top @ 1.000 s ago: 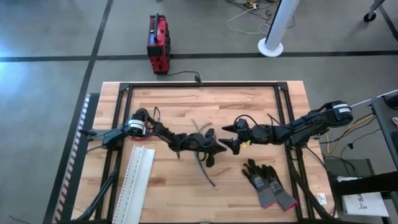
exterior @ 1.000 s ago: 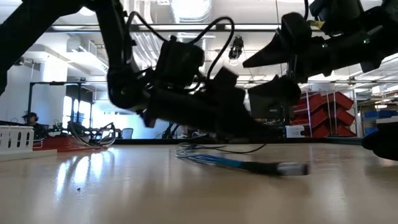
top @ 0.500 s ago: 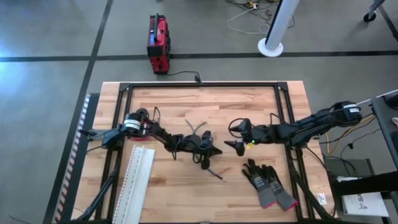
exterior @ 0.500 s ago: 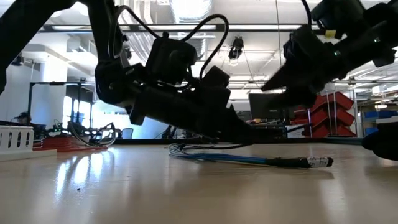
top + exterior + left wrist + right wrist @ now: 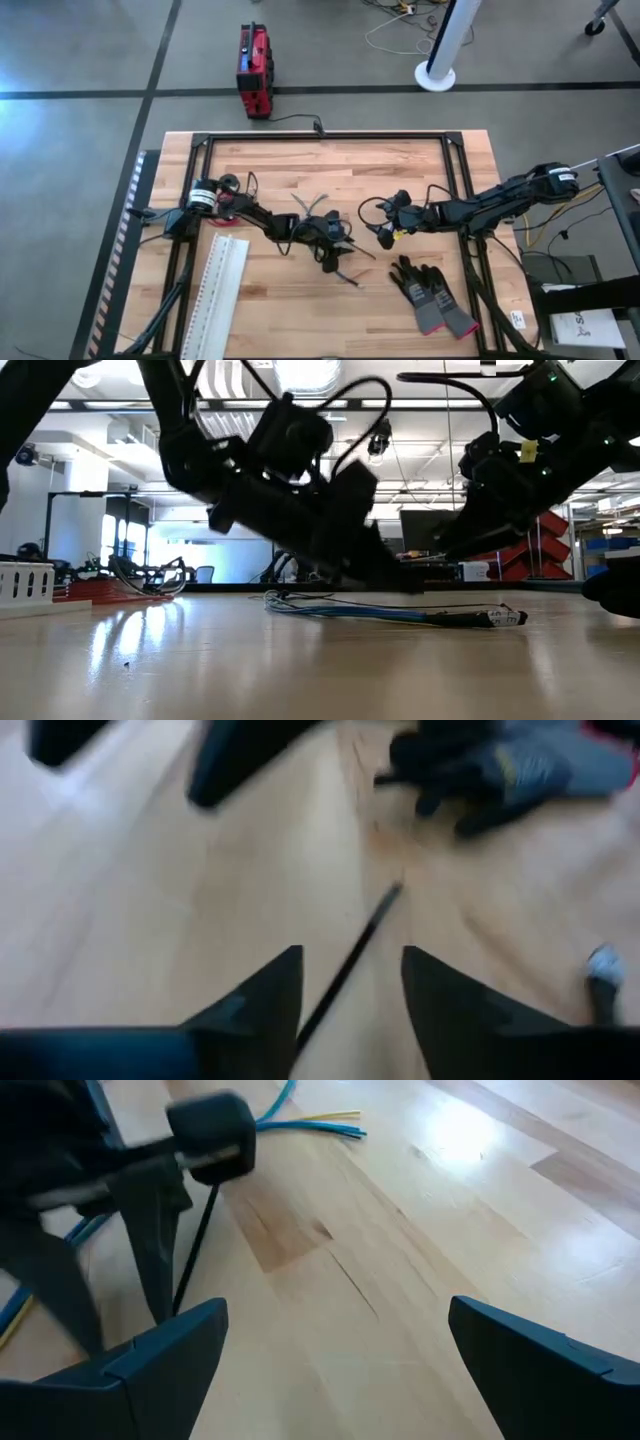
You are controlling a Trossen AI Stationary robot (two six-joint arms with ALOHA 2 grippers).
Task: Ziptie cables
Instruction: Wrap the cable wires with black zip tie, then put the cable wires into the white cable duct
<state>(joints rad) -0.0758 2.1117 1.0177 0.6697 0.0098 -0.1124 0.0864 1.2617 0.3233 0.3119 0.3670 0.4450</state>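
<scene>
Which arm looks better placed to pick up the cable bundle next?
Probably the left. The left gripper hovers open right over the cables at mid-table, while the right gripper, also open, sits off to their side.

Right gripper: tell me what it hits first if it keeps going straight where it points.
Probably the table. The right gripper, open, points down at bare table, with the left gripper off to one side and a thin black cable running beside it. Depth is unclear.
</scene>
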